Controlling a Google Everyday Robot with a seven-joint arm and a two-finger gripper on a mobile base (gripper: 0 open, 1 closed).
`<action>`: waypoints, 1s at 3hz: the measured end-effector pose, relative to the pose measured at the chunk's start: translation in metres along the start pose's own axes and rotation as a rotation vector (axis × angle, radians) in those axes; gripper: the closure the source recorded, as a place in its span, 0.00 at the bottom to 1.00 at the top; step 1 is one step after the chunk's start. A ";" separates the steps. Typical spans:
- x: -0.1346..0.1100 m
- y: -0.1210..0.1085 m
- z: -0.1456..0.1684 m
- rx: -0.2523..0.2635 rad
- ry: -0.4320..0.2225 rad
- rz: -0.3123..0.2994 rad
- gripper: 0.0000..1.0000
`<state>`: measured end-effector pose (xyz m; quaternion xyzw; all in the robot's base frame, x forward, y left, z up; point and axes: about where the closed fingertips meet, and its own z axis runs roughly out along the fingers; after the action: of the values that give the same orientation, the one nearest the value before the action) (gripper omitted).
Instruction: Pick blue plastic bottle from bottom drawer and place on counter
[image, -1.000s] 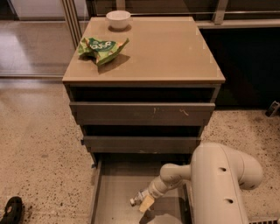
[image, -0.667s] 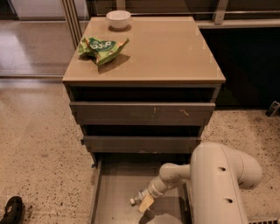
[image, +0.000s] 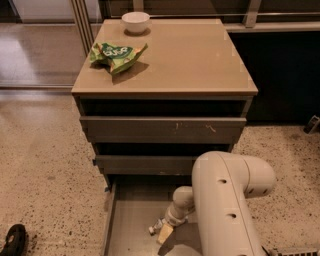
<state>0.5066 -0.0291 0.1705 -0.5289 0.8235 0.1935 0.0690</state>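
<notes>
The bottom drawer (image: 131, 220) is pulled out at the foot of the grey cabinet, and its flat floor shows. My gripper (image: 161, 232) reaches down into it at the end of the white arm (image: 220, 200), low over the drawer floor near the middle. A small white bit (image: 152, 230) shows just left of the gripper; it may be the cap of the blue plastic bottle, whose body I cannot make out. The tan counter (image: 195, 60) is above.
A green snack bag (image: 117, 54) and a small white bowl (image: 135, 21) lie on the counter's far left. Two drawers with grey fronts (image: 160, 129) stand slightly open above the bottom one. A dark object (image: 12, 241) lies on the speckled floor at the lower left.
</notes>
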 end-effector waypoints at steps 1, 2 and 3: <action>0.004 0.001 0.005 -0.011 -0.004 0.016 0.00; 0.021 0.004 0.030 -0.047 0.026 0.066 0.00; 0.021 0.004 0.030 -0.047 0.026 0.066 0.00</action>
<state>0.4908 -0.0339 0.1371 -0.5054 0.8365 0.2081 0.0393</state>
